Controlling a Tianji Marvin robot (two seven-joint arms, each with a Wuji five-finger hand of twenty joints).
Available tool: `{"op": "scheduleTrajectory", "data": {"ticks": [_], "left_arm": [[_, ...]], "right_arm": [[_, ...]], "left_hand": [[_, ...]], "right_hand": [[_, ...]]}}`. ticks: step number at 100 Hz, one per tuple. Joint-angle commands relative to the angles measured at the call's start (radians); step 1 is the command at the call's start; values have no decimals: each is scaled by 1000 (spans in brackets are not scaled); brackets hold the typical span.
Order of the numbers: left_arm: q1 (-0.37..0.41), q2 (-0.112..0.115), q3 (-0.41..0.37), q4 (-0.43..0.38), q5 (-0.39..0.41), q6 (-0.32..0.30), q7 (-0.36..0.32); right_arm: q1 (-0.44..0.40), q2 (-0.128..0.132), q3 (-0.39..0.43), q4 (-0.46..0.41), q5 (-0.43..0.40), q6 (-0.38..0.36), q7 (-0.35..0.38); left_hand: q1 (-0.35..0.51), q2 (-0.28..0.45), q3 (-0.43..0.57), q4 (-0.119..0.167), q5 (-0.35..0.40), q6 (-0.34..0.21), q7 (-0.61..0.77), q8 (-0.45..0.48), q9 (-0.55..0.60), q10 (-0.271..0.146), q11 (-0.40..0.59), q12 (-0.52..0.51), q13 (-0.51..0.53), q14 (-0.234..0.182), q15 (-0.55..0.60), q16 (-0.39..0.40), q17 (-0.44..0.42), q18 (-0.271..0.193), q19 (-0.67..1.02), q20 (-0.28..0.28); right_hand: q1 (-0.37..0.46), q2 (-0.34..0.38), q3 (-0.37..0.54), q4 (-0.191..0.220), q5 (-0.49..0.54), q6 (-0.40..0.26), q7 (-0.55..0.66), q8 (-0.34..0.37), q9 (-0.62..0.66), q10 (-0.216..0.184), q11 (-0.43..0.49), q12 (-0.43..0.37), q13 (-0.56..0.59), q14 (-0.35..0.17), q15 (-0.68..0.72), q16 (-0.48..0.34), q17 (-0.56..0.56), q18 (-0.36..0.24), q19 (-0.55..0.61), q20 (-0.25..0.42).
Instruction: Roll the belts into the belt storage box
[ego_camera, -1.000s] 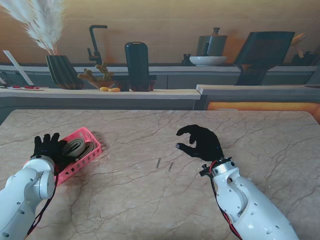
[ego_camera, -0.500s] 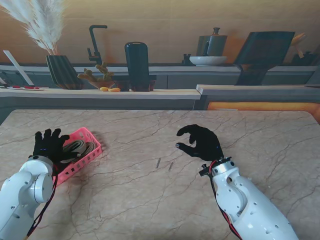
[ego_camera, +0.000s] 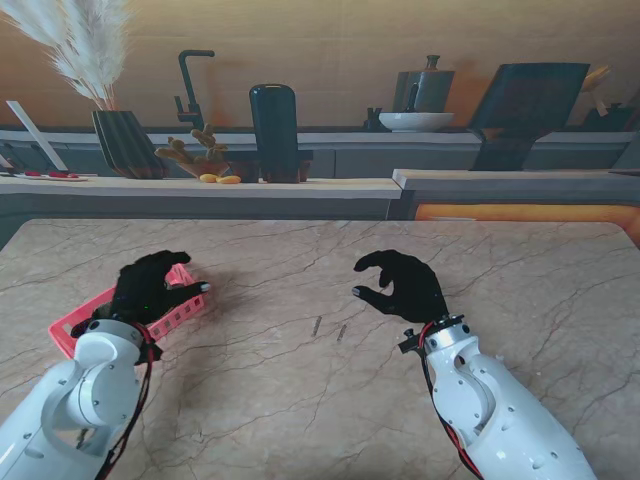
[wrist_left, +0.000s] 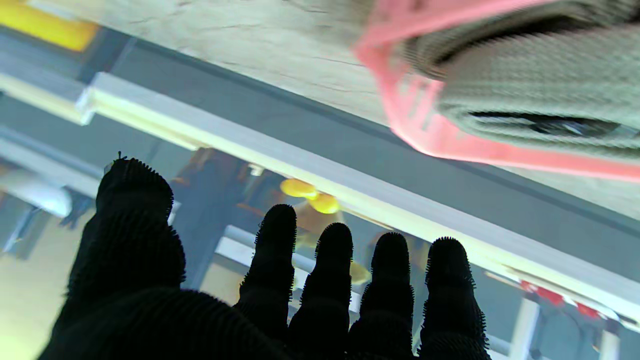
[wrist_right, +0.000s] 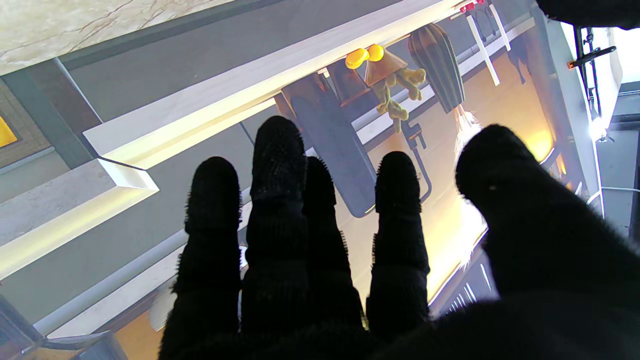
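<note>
Stand view showed the left hand hanging over the pink belt storage box at the left side of the table, fingers spread and gripping nothing, covering most of what lay inside. Its wrist view caught the box's pink rim and a grey-green woven belt coiled within, though blurred, so whether the coil sat fully below the rim could not be told. The right hand hovered well apart over bare marble, fingers loosely curled and empty. Two small dark slivers lay on the table between the hands; what they were could not be made out. Judging by this, the belt was already boxed, and the step called for a clean lift up and away, fingers clear of the rim, since a light plastic box would likely slide or tip if snagged.
</note>
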Motion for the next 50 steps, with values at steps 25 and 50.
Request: {"op": "scheduleTrajectory", "data": {"ticks": [25,50], "left_arm": [[25,-45,103,-43,-228,-188,18],[36,-41,119,-41,-373,-286,-57]], "right_arm": [[-83,4,57,-98,98,-7,151],[-177,13,131,-207,358,-19,371]], "left_hand": [[33,-55,-1,21,38,-10,25,19,72,3,-8,15,95,13,16,18,27,18,184,-53],[5,-80,11,17,71,-9,-51,-11,110,8,-64,-3,137,17,-43,1,64,30,148,-106]], "right_hand": [[-6,-41,137,54,-120,70,-175,105,-54,-10,-61,-3,-62,32,-240,-118,-58,53,-131,-38],[-45,-106,99,32,-151,155,-295,89,-116,21,-146,-23,-173,90,-446,-227,-135,79,-284,-131]]}}
